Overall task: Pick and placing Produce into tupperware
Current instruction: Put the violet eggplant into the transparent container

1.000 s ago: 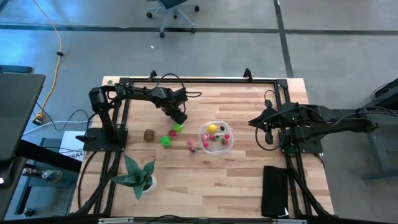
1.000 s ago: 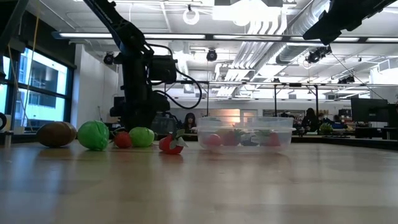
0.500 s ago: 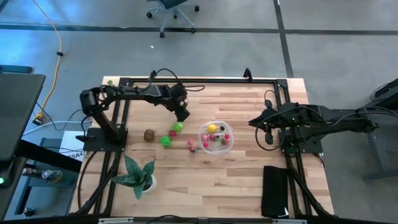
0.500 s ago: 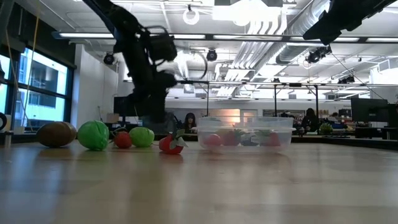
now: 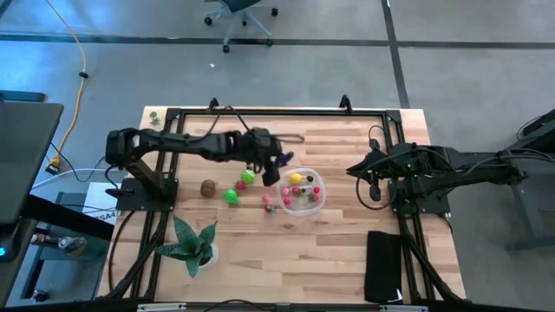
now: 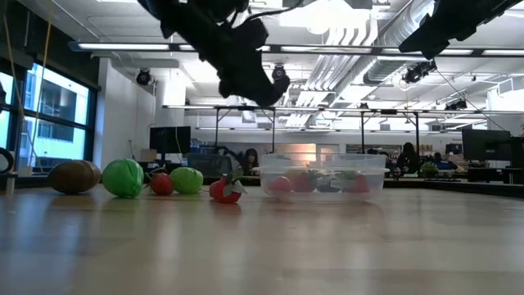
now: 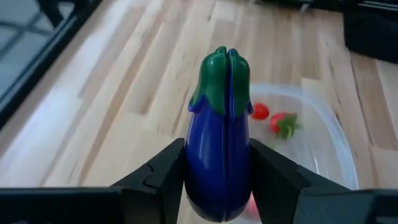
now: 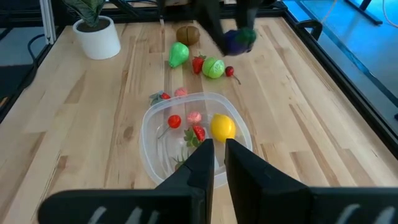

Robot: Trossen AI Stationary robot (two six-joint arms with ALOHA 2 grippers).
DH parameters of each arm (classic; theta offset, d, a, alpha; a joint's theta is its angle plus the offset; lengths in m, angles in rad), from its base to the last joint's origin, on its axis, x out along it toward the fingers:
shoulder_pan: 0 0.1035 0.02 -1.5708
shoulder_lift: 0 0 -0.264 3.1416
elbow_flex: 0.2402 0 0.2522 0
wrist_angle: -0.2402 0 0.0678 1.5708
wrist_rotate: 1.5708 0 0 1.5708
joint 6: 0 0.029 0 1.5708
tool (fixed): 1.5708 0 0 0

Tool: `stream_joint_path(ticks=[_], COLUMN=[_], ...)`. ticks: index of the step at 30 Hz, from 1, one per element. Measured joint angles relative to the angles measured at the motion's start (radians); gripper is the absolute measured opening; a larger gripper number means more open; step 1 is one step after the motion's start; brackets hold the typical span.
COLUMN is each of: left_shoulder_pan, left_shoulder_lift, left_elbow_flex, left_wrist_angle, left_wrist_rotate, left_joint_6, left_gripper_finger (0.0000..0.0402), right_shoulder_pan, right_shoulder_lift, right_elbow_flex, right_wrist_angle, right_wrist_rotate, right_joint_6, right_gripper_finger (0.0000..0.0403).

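From my seat, the left pincer [image 5: 276, 165] has swung right since a second ago, away from the loose pieces toward the container [image 5: 303, 191], and in the low view it has climbed well above the table [image 5: 347, 251]. It is clamped on a toy eggplant [image 7: 219, 134], purple with a green cap, which stands upright between the two fingers [image 7: 163, 171]. The eggplant hangs just beside the container's left rim, off the table. Left of it on the wood lie a brown piece [image 5: 208, 187], two green ones [image 5: 231, 197] and small red and pink bits [image 5: 267, 202]. Inside the container I see a yellow piece [image 8: 223, 127] and several red ones. Far right, the right pincer [image 8: 214, 152] waits with fingers together, pointed at the container, unmoved.
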Motion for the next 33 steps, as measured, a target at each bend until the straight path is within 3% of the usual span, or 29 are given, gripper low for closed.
stream_joint_path(ticks=[4, 14, 33], left_shoulder_pan=[-0.063, -0.108, -0.113], left_shoulder_lift=[0.065, 0.263, 0.339], left_elbow_flex=[0.053, 0.159, 0.162], left_wrist_angle=[-0.009, -0.038, -0.085], left_wrist_rotate=[-0.053, -0.015, 0.014], left_joint_6=[0.028, 0.044, 0.040], left_gripper_finger=[0.0147, 0.0147, 0.0147], right_shoulder_pan=[0.000, 0.000, 0.000], right_shoulder_lift=[0.000, 0.000, 0.000], right_elbow_flex=[0.000, 0.000, 0.000], right_wrist_angle=[0.000, 0.000, 0.000], right_wrist_rotate=[0.000, 0.000, 0.000], right_joint_6=[0.000, 0.000, 0.000], right_gripper_finger=[0.0030, 0.0030, 0.0030])
